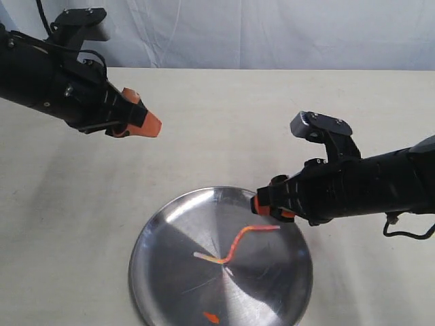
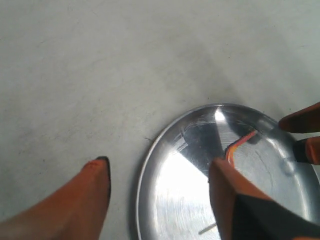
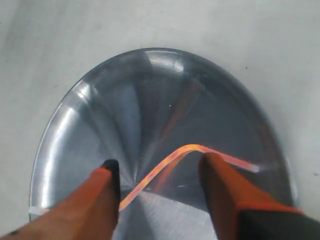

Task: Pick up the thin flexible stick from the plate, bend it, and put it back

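Bent stick [image 1: 232, 248], chip [image 1: 211, 316] in plate [image 1: 163, 272]; L gripper [image 1: 144, 117], R gripper [image 3: 159, 162] released, prob. empty.

Soft, even light is falling on the pale tabletop [image 1: 224, 122], leaving only faint shadows. The steel plate [image 1: 160, 272] is throwing fan-shaped glare streaks, and in the left wrist view a white patch is blowing out on it. Both wrist views are looking soft, with the left claw [image 2: 159, 162] and right claw [image 3: 160, 166] blurring up close.

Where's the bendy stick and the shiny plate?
Thin wavy orange plastic stick [image 1: 232, 248]: exterior view, on its middle bend.
Round shiny steel plate [image 1: 162, 278]: exterior view, on its bare left side.
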